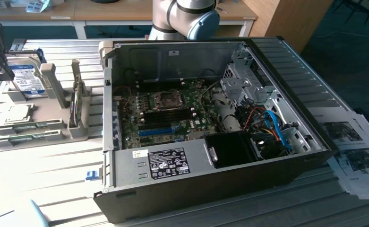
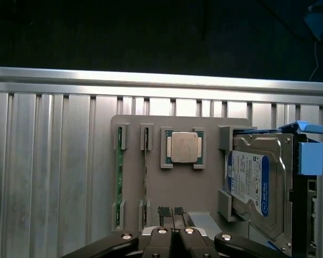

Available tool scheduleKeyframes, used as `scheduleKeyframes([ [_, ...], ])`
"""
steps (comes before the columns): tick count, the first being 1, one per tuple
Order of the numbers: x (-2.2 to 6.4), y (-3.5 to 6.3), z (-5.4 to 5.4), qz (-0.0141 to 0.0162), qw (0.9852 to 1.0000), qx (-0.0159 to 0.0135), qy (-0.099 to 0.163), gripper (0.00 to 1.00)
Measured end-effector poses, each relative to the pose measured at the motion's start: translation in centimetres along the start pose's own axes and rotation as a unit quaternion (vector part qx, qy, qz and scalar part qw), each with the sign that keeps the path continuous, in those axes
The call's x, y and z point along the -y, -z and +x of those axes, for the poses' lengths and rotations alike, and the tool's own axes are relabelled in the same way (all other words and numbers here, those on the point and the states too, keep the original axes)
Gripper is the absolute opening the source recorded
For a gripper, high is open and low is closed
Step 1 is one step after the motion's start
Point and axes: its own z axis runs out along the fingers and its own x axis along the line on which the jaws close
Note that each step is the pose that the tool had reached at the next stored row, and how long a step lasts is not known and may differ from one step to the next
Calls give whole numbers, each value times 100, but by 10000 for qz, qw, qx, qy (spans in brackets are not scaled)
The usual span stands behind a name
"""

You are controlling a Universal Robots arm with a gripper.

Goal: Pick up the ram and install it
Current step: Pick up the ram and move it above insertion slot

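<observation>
In the exterior view, one open computer case [image 1: 235, 156] stands on the bench [image 1: 58, 165]. On the exterior view's left, one grey holder [image 1: 77, 131] carries two ram sticks [image 1: 36, 126], one processor [image 1: 17, 112] and one hard drive [image 1: 25, 78].

In the wrist view, both ram sticks lie in adjacent holder slots. The hand [image 2: 170, 212] hovers near them, fingers pressed together, holding nothing.

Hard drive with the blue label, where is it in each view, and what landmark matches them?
Exterior view: hard drive at the exterior view's far left, propped in the grey tray.
Wrist view: hard drive at one end of the grey tray, beside a blue bracket.
Shared landmark: the CPU, lying in the tray next to the drive.
</observation>
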Motion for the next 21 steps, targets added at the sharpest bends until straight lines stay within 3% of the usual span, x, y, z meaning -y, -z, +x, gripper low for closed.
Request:
scheduleKeyframes([
  [21, 5, -24, 146, 0, 10000, 0, 0, 10],
])
